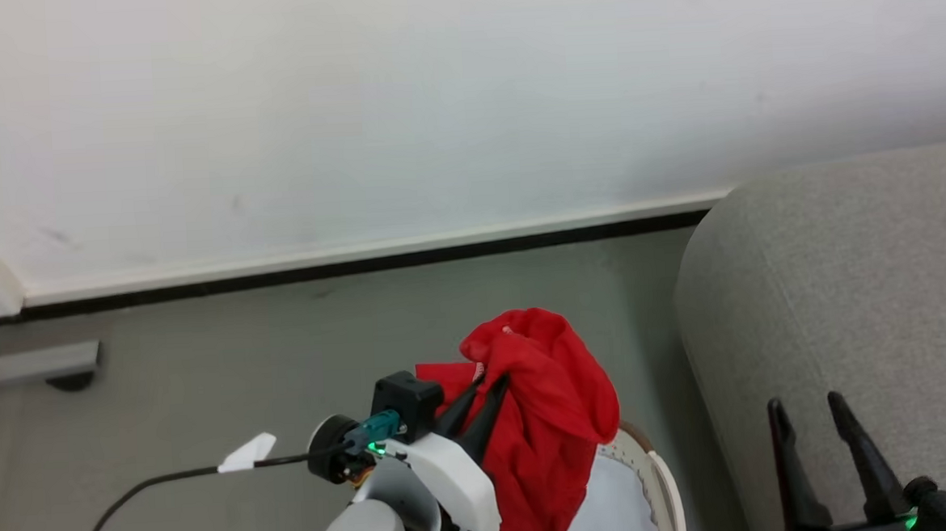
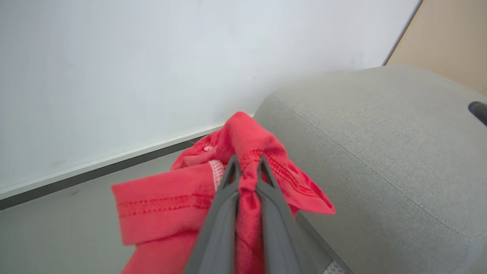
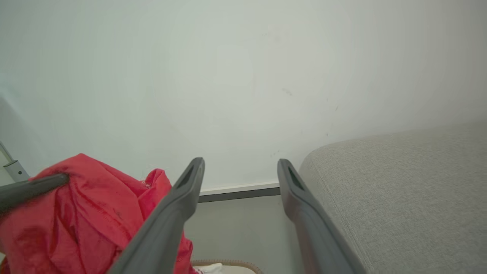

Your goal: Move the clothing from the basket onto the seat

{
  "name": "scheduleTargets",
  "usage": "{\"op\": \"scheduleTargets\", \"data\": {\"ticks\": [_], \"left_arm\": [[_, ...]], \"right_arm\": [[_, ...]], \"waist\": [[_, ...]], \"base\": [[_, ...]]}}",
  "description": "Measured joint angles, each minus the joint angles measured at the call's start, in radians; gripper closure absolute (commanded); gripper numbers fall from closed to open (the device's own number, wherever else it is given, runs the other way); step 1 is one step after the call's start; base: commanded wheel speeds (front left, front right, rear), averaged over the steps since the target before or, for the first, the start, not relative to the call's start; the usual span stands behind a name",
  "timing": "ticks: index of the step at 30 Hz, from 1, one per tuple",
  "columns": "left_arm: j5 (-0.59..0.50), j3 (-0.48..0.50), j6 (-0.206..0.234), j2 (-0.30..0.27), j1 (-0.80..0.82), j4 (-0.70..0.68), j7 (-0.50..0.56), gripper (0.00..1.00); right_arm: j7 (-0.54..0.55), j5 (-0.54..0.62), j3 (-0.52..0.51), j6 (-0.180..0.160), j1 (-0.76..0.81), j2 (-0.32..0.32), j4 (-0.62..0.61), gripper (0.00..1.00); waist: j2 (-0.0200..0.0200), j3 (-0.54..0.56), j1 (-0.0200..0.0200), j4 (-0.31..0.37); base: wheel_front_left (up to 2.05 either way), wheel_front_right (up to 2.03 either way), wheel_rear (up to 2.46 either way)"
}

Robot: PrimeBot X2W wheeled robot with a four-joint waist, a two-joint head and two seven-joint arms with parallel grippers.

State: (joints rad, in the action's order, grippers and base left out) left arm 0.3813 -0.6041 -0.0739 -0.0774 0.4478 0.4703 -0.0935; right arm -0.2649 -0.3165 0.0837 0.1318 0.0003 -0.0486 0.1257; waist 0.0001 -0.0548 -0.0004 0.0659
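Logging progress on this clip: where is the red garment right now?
In the head view the red garment hangs lower centre from the shut left pincer, above the cream basket, with the grey sofa to its right.

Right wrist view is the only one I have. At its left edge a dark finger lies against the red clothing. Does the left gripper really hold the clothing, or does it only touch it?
Observer: It holds it. In the left wrist view the left gripper is shut on a fold of the clothing.
Operator: Is the clothing already clear of the basket?
Observer: I cannot tell. In the head view it hangs from the gripper over the basket, but its lower end runs out of the picture at the bottom edge.
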Motion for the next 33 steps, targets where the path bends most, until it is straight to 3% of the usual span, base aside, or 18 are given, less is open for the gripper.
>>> {"op": "scheduleTargets", "data": {"ticks": [9,15,22,29,33], "left_arm": [[0.02,0.027,0.041,-0.06,-0.025,-0.25,0.097,1.0],[0.025,0.026,0.058,-0.074,-0.033,-0.348,0.145,1.0],[0.026,0.009,0.062,-0.082,-0.045,-0.386,0.165,1.0],[0.033,-0.021,0.046,-0.074,-0.045,-0.391,0.177,1.0],[0.034,-0.034,0.039,-0.069,-0.044,-0.39,0.181,1.0]], "right_arm": [[0.0,0.087,0.093,0.0,0.014,-0.002,-0.025,0.0],[0.0,0.077,0.233,0.0,-0.014,-0.109,-0.046,0.0],[0.009,0.032,0.387,0.0,-0.151,-0.243,-0.02,0.0],[0.053,-0.063,0.581,0.0,-0.311,-0.298,0.067,0.0],[0.074,-0.091,0.697,0.0,-0.411,-0.295,0.151,0.0]], "waist": [[0.0001,0.053,0.0,0.038],[0.0,0.06,0.0001,0.044],[0.0001,0.065,0.0003,0.052],[0.0,0.07,0.0003,0.046],[-0.0001,0.072,0.0003,0.044]], "base": [[0.0,0.0,0.0],[0.0,0.0,0.0],[0.0,0.0,0.0],[0.0,0.0,0.0],[0.0,0.0,0.0]]}}
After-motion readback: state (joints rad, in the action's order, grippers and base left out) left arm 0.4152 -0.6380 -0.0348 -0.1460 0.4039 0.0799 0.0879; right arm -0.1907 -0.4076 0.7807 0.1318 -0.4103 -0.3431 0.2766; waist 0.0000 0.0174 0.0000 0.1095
